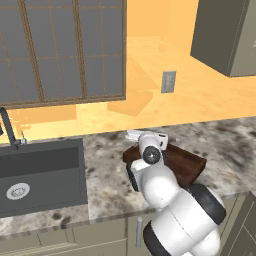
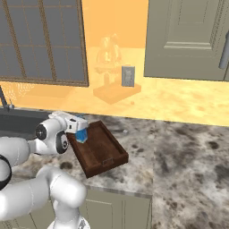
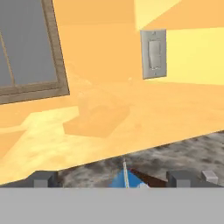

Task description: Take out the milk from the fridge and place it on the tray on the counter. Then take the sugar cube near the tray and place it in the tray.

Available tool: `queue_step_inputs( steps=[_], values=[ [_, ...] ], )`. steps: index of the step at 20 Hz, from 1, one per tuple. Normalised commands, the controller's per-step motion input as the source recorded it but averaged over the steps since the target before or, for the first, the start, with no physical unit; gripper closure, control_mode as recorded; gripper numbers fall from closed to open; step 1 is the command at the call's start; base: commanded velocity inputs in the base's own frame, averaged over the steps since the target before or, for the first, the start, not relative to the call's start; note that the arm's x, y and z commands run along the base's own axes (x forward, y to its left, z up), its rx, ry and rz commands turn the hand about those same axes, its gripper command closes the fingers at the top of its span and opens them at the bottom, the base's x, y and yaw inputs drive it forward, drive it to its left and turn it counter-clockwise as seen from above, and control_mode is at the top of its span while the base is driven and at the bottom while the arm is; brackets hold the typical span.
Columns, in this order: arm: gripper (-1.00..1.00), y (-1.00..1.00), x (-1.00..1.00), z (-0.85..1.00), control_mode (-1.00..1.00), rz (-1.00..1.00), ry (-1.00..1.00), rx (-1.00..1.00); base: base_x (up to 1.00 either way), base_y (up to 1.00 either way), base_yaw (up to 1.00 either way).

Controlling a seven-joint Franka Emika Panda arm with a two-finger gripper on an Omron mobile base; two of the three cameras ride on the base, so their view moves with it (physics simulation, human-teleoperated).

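Milk (image 2: 82, 134), the small blue carton, stands in the far-left corner of the tray (image 2: 105, 154) as the right base view shows it, its gabled ridge poking up between my fingertips in the hand view (image 3: 125, 179). My gripper (image 2: 77, 127) sits right at the carton with the jaws spread wide, one dark fingertip (image 3: 42, 179) on each side and clear of the ridge, so I judge the carton is released, not pinched. Step in hand: end of the milk placement. The sugar cube is still to do; a tiny pale bit (image 2: 125, 131) lies on the counter (image 2: 188, 156) just beyond the tray's far edge, likely the cube but too small to be sure. A small light block (image 3: 210, 176) by my right fingertip in the hand view may be the same thing, can't tell. Next move, as I see it: lift straight up off the carton without tipping it, shift toward that speck, come down with jaws narrowed for a very small target. Risk: brushing the carton's top on the way out. Tray is dark brown wood, rectangular, low rim, set at an angle to the counter edge. Counter is speckled grey-brown stone pattern, glossy. Carton looks like smooth card, sharp folded top. Dark sink (image 1: 42, 175) with a metal drain sits left of me, grey wall switch plate (image 2: 128, 76) behind.
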Motion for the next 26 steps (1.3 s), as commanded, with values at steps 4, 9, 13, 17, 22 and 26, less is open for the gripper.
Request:
queue_step_inputs(
  steps=[4, 9, 13, 17, 22, 26],
  values=[
    [-1.00, 0.00, -0.33, 0.69, -1.00, 0.00, -0.10, 0.01, 0.00, 0.00, 0.00],
    [-1.00, -0.05, -0.29, 0.71, -1.00, 0.00, -0.04, 0.05, 0.00, 0.00, 0.00],
    [-1.00, -0.24, -0.24, 0.64, -1.00, 0.00, 0.00, 0.06, 0.00, 0.00, 0.00],
    [-1.00, -0.42, -0.32, 0.47, -1.00, 0.00, 0.00, 0.07, 0.00, 0.00, 0.00],
    [-1.00, -0.48, -0.16, 0.26, -1.00, -0.02, 0.12, 0.05, 0.00, 0.00, 0.00],
    [-1.00, -0.39, -0.12, 0.12, -1.00, -0.04, 0.28, 0.01, 0.00, 0.00, 0.00]
  ],
)
